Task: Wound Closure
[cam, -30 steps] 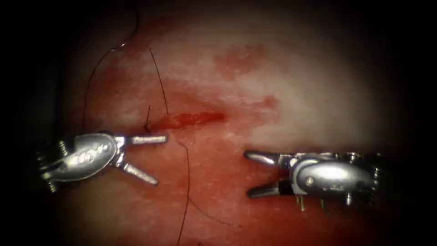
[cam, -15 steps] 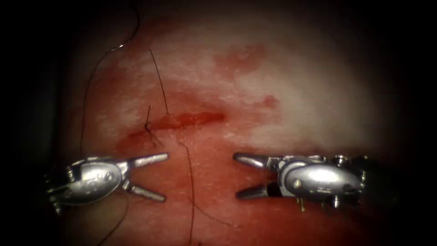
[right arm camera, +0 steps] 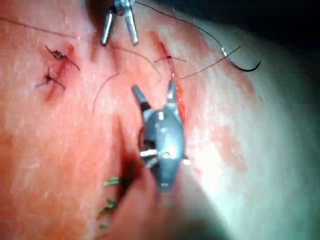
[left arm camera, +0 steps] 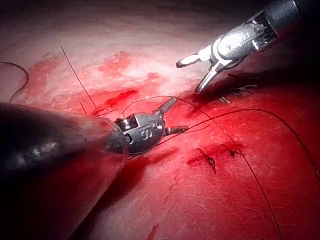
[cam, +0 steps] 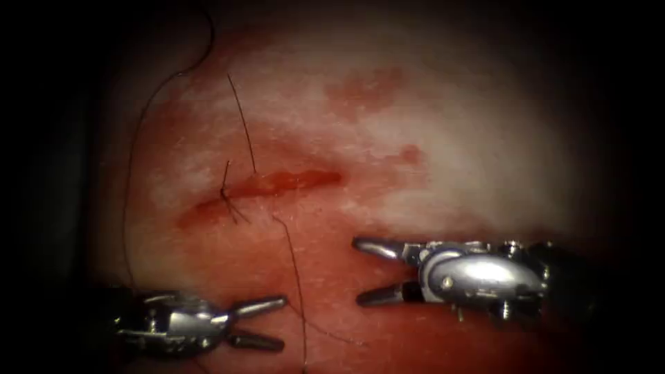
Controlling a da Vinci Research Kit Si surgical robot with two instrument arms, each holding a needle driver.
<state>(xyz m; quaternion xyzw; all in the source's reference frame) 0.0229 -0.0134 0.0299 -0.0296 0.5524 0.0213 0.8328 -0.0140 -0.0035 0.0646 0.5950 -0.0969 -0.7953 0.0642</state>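
The cut lies across the middle of the tissue, wet with red fluid, with a tied knot at its left end. My left tool hovers well below the cut, jaws open, holding nothing. To the right, below the cut's right end, my right tool is open and holds nothing. The curved needle lies free on the tissue at the far upper left, not in it; it also appears as needle. Thread runs from beside the cut downward between the two tools.
A cut end of thread stands up above the knot. A long thread strand trails down from the needle along the left. Two earlier knots sit in the tissue near the left tool, and green marks show beside the right tool.
The left tool has moved down and slightly right, away from the cut's left end, staying open. The right tool has drifted a little left and down, still open.
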